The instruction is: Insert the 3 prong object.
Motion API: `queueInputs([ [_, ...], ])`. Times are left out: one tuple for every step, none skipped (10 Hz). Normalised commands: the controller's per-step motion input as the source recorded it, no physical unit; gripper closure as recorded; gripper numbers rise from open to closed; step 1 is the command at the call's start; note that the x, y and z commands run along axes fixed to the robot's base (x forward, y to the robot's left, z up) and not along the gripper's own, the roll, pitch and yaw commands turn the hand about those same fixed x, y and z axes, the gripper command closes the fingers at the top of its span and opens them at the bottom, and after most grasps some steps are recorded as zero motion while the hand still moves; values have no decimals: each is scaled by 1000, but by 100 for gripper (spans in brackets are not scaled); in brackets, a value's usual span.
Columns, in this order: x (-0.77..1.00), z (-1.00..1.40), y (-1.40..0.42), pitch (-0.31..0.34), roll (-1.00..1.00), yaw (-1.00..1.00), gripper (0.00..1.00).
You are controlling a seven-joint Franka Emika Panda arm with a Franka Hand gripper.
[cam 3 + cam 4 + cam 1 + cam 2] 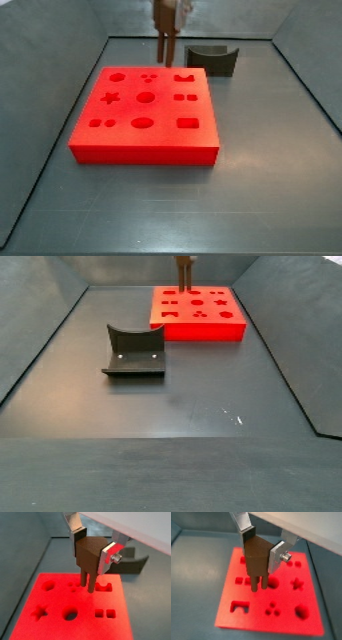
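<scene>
The gripper (93, 548) jaws clamp the brown, thin-legged 3 prong object (87, 559).

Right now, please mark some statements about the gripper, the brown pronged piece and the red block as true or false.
1. The gripper holds the 3 prong object. True.
2. The prongs point down over the red block. True.
3. The red block has only round holes. False: it also has a star, an arch and square cutouts.
4. The dark grey curved block lies on the red block. False: it stands apart on the floor.
5. The gripper is empty. False: it is closed on the piece.
</scene>
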Motion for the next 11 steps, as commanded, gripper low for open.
queueInputs([
  [6,-197,211,49,1,-823,100],
  [-6,0,0,-27,0,0,100],
  [0,0,0,-7,0,0,100],
  [-80,0,237,-209,-439,-357,100],
  [0,60,74,-331,-500,-414,100],
  [0,149,20,-370,-500,-420,100],
  [-140,243,14,-364,-500,-380,100],
  [-263,331,11,-346,-476,-420,100],
  [-109,14,149,-80,-121,-57,100],
  [-203,-109,174,0,6,-43,100],
  [0,-289,326,0,313,-277,100],
])
